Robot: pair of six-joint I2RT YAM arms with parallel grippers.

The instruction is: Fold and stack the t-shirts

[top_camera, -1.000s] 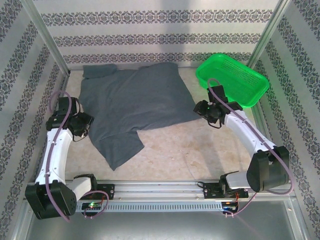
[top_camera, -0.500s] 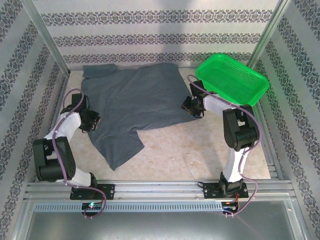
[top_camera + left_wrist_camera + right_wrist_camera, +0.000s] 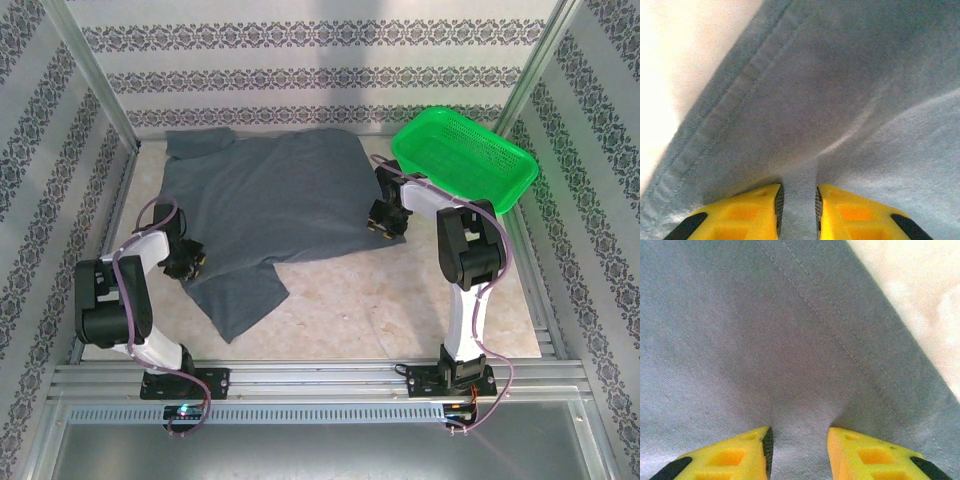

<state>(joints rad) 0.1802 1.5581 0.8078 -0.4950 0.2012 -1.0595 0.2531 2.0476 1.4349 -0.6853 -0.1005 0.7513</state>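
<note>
T-shirt, dark grey, lies spread on the table to the left of the green basket. Its nearest edge comes just beside the basket's near left corner, and its far sleeve reaches the table's far left corner. 1 narrower flap runs from the body toward the arm bases, on the side away from the basket. The cloth is still in 1 layer, so I judge the folding not yet begun.

Right gripper sits on the shirt edge closest to the basket. In the right wrist view its yellow fingers stand narrowly apart with cloth lying flat beneath them, so it looks not yet clamped on the shirt, with the stitched hem passing on the basket side. Left gripper is on the opposite edge, well away from the basket, its fingers apart over the cloth, not yet pinching it.

Between the 2 grippers the shirt stretches sideways, each arm at its own edge. Any fold would likely carry both edges together.

Which end is the collar is hard to tell.
</note>
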